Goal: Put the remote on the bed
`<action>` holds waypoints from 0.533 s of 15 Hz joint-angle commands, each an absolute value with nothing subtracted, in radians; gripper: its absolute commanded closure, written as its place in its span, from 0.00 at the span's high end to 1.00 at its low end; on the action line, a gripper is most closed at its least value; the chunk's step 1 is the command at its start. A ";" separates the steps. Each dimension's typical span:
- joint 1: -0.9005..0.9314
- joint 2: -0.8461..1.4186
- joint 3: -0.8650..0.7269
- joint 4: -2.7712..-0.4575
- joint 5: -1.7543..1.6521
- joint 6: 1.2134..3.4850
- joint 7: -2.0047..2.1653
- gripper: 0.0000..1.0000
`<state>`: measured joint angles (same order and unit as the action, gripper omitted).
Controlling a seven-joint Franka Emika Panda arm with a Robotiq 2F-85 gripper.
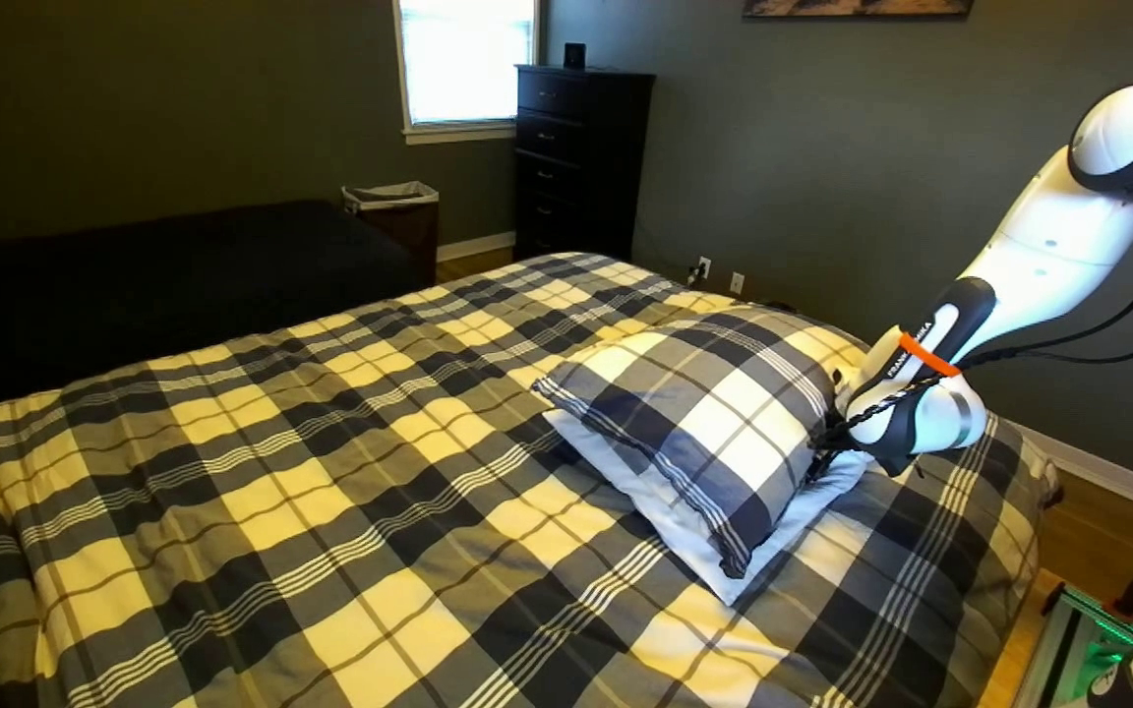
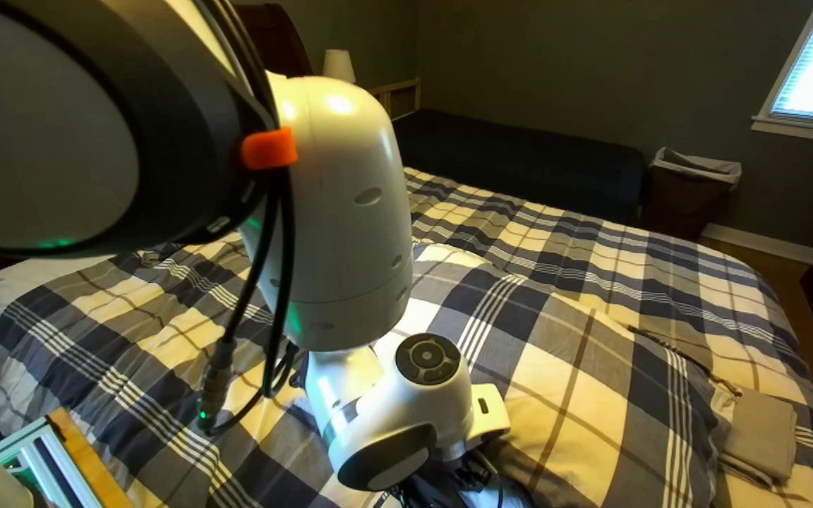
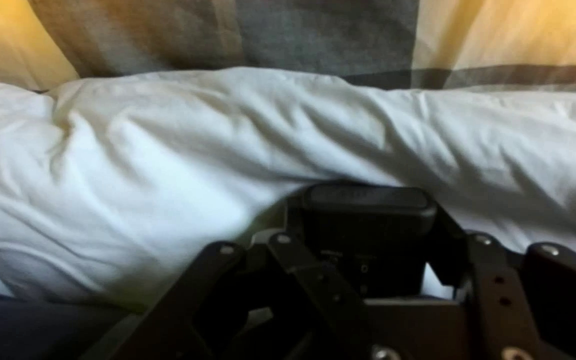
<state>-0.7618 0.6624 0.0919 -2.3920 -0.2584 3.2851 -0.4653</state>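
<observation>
A plaid-covered bed (image 1: 360, 462) bears a plaid pillow (image 1: 694, 393). At the pillow's edge, the gripper (image 3: 365, 217) clasps a black remote (image 3: 368, 232) by its sides. Presumably light, stiff and smooth, it suits a mid-length pinch.

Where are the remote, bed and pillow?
Remote (image 3: 368, 227), wrist view, on its dark body.
Bed (image 1: 360, 472), in an exterior view, on its plaid top.
Pillow (image 1: 704, 408), in an exterior view, on its upper side.
</observation>
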 commanded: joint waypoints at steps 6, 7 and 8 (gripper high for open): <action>-0.771 0.619 0.083 -2.429 -0.308 3.262 -0.420 0.33; -0.760 0.602 0.072 -2.441 -0.295 3.227 -0.405 0.33; -0.749 0.589 0.062 -2.445 -0.277 3.212 -0.386 0.33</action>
<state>-0.7672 0.6461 0.0893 -2.4086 -0.2763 3.2799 -0.4461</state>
